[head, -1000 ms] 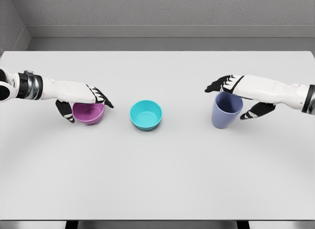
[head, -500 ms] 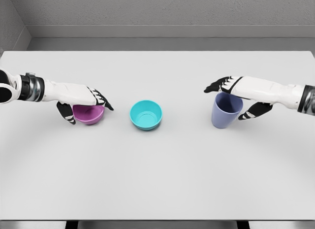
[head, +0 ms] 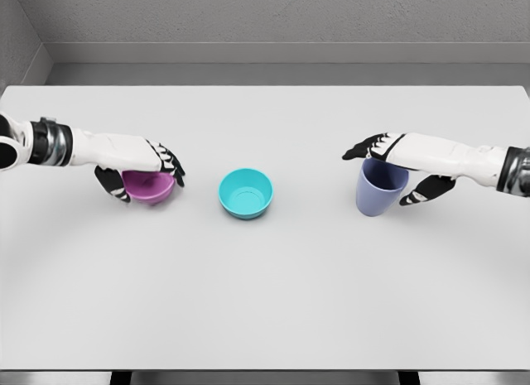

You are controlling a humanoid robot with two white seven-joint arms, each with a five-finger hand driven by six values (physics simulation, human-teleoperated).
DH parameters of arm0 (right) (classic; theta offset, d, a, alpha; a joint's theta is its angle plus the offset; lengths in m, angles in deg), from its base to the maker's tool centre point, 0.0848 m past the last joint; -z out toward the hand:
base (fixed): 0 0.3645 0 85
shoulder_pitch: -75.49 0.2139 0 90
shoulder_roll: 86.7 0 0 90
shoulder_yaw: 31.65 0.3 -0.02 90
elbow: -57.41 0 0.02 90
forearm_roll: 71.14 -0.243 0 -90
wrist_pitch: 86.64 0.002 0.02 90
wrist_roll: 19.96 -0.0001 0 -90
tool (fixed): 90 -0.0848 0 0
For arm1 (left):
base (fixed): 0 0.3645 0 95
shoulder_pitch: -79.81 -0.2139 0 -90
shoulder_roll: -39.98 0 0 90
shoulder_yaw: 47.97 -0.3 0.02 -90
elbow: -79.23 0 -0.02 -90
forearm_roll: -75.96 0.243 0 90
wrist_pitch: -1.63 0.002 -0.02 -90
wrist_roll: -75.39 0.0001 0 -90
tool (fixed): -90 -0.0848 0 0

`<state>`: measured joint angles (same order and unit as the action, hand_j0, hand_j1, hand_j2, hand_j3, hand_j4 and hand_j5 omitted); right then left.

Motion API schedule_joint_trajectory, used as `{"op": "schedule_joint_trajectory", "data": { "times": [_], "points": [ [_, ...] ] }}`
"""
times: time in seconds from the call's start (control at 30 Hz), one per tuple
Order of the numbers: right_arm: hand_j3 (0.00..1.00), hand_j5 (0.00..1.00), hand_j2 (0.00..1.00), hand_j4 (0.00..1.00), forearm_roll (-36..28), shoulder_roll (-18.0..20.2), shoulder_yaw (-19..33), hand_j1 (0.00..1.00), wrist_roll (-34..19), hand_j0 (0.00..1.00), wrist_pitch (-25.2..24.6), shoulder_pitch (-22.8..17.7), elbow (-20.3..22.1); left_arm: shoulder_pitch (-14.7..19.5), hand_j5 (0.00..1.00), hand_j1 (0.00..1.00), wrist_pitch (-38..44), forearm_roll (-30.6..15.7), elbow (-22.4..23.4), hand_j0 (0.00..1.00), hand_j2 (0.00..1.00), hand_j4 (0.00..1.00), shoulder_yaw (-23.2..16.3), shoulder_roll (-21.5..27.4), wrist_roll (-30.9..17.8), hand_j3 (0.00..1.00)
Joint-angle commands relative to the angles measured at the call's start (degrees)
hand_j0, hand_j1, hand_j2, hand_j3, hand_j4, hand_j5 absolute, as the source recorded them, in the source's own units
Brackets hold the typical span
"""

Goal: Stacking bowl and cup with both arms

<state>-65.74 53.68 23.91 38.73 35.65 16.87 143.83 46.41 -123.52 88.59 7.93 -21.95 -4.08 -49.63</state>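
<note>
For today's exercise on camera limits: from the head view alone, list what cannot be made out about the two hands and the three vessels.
- Purple bowl: the left hand covers its rim and far side, so its inside is mostly hidden.
- Blue cup: the right hand hides its back rim; finger contact cannot be judged.
- Both arms: cut off at the picture's side edges.
- Teal bowl: its underside is hidden.

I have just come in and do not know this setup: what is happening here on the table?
A robot works with both arms at a white table. The left robot hand curls around a purple bowl. The right robot hand is over a blue cup, fingers above the rim and thumb beside it. A teal bowl stands untouched between them. Nothing is stacked yet.
</note>
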Motion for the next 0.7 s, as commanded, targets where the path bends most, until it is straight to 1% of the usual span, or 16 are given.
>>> {"op": "schedule_joint_trajectory", "data": {
  "times": [0.0,0.23,0.33,0.4,0.43,0.47,0.67],
  "points": [
    [1.0,1.0,1.0,1.0,-0.39,-0.1,-0.1,1.0,0.03,1.0,-0.13,0.0,-0.11,0.09,0.77,0.77,0.15,-0.32,-0.24,0.77,0.77,0.77,0.52,0.02,0.02,0.77],
    [1.0,1.0,1.0,1.0,-0.39,-0.19,-0.54,1.0,0.03,1.0,-0.13,0.0,-0.9,0.79,0.77,0.77,0.15,0.12,-1.21,0.77,0.77,0.77,0.52,0.02,0.02,0.77],
    [1.0,1.0,1.0,1.0,-0.39,-0.19,-0.54,1.0,0.03,1.0,-0.13,0.0,-0.9,0.88,0.76,0.76,0.15,0.47,-2.97,0.76,0.76,0.76,0.87,0.02,0.02,0.76],
    [1.0,1.0,1.0,1.0,-0.39,-0.63,-0.63,1.0,0.03,1.0,-0.13,0.0,-1.34,1.14,0.76,0.76,0.15,0.64,-3.14,0.76,0.76,0.76,0.87,0.02,0.02,0.76],
    [1.0,1.0,1.0,1.0,-0.39,-0.63,-0.63,1.0,0.03,1.0,-0.13,0.0,-1.43,1.23,0.75,0.75,0.15,0.73,-3.23,0.75,0.75,0.75,0.87,0.02,0.02,0.75],
    [1.0,1.0,1.0,1.0,-0.39,-0.63,-0.54,1.0,0.03,1.0,-0.21,0.0,-1.43,1.23,0.73,0.73,0.15,0.91,-3.76,0.73,0.73,0.73,0.87,0.02,0.02,0.73],
    [1.0,1.0,1.0,1.0,-0.39,-0.63,-0.63,1.0,0.03,1.0,-0.13,0.0,-1.43,2.11,0.74,0.74,0.15,0.99,-5.51,0.74,0.74,0.74,0.87,-0.06,0.02,0.74]
  ]
}}
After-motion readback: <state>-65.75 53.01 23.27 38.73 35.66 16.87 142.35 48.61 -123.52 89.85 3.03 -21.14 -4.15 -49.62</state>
